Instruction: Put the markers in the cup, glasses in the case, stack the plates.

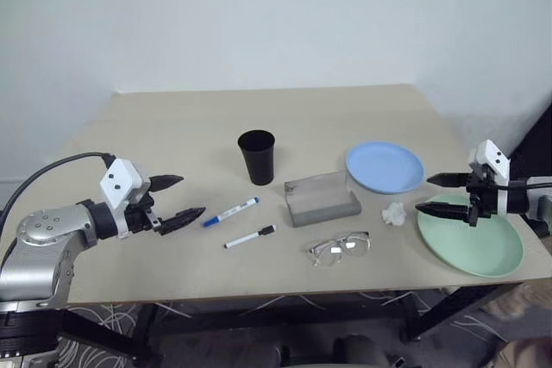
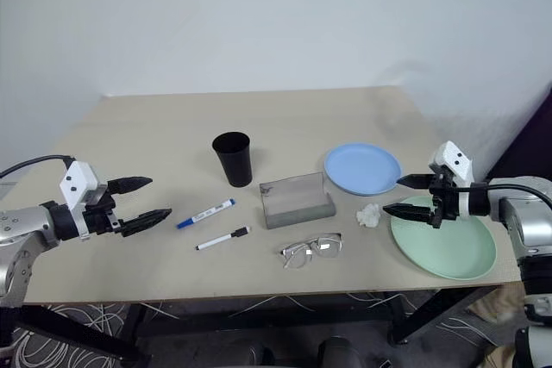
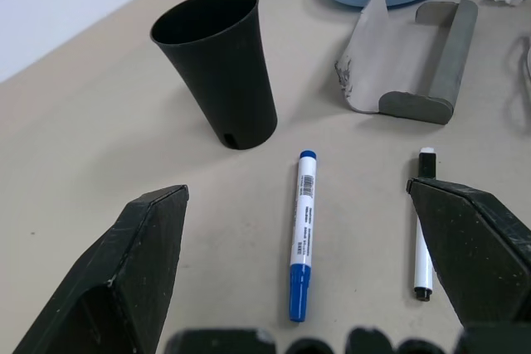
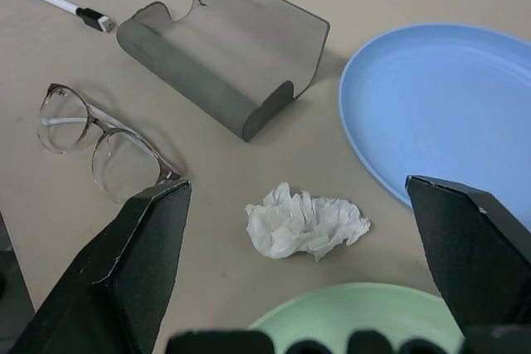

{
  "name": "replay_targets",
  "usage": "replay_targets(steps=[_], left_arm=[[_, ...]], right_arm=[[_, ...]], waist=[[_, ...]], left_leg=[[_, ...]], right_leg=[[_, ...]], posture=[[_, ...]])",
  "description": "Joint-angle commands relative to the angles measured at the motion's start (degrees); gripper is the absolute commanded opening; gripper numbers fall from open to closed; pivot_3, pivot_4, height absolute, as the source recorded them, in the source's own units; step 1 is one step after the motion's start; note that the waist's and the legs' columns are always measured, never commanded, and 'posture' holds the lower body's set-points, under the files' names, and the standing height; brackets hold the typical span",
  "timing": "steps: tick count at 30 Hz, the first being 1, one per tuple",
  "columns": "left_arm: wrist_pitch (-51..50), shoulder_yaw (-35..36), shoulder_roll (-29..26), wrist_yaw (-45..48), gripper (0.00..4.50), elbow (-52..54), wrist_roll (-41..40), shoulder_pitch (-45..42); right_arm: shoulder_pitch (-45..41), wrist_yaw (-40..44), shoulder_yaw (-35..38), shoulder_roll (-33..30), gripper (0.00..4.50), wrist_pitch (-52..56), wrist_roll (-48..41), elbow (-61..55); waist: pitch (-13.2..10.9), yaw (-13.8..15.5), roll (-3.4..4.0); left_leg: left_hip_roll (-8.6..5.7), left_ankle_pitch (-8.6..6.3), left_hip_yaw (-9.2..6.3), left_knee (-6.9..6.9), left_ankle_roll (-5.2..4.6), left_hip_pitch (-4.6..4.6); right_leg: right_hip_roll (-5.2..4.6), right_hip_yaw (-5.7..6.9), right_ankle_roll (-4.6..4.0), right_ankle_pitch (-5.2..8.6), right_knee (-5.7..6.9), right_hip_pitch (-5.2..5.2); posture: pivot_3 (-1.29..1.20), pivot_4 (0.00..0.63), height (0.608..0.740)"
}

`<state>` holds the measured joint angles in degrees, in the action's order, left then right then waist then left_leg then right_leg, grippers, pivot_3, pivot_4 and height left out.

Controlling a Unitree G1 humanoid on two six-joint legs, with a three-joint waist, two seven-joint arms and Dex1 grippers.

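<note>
While both grippers stood wide and empty, your left gripper [image 1: 176,198] sat nearest blue marker [image 1: 231,212]; its long axis ran roughly along your reach, probably.

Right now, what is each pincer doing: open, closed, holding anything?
Left pincer: open, holding nothing, hanging over the table near the blue marker.
Right pincer: open, holding nothing, over the edge of the green plate.
</note>
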<state>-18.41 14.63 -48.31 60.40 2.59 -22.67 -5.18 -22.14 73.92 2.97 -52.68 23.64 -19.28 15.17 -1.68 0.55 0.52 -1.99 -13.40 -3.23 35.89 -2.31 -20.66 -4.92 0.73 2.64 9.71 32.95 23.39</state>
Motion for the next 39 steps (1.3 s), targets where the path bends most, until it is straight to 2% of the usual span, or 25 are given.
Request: replay_targets(steps=[1,27,31,39], left_arm=[[1.07,-0.06,-0.26,0.04,4.49,-0.80,0.03,-2.29],[0.66,-4.06,1.00,0.01,4.49,1.05,0.25,-3.02],[1.15,-4.91,1.73,-0.56,4.49,1.15,0.75,-3.48],[1.67,-5.17,2.99,-1.14,4.49,2.01,0.82,-2.62]], right_arm=[[-0.32,-0.57,2.39,-0.87,4.50,-0.04,-1.05,-2.31],[6.82,-5.00,5.59,-3.31,4.50,3.26,-1.45,-5.65],[6.84,-6.05,6.23,-3.90,4.50,3.41,-1.11,-4.03],[5.23,-12.16,8.69,-4.12,4.50,2.52,1.36,6.58]], waist=[[0.00,0.00,0.00],[-0.02,0.01,-0.05],[-0.02,0.00,-0.03],[-0.02,0.00,-0.05]], left_leg=[[0.01,0.00,0.07,0.00,0.00,0.00],[0.75,-0.03,1.31,0.12,0.01,0.07],[0.75,-0.03,1.34,0.14,0.01,0.04],[0.74,-0.03,1.34,0.13,0.01,0.04]], right_leg=[[0.00,0.00,0.00,0.00,0.00,0.01],[0.00,0.16,0.00,0.01,-0.20,0.17],[0.00,0.15,-0.01,0.01,-0.21,0.17],[0.01,0.15,-0.01,0.01,-0.23,0.15]], posture=[[0.00,0.000,0.732],[0.00,0.000,0.732],[0.00,0.000,0.732],[0.00,0.000,0.732]])
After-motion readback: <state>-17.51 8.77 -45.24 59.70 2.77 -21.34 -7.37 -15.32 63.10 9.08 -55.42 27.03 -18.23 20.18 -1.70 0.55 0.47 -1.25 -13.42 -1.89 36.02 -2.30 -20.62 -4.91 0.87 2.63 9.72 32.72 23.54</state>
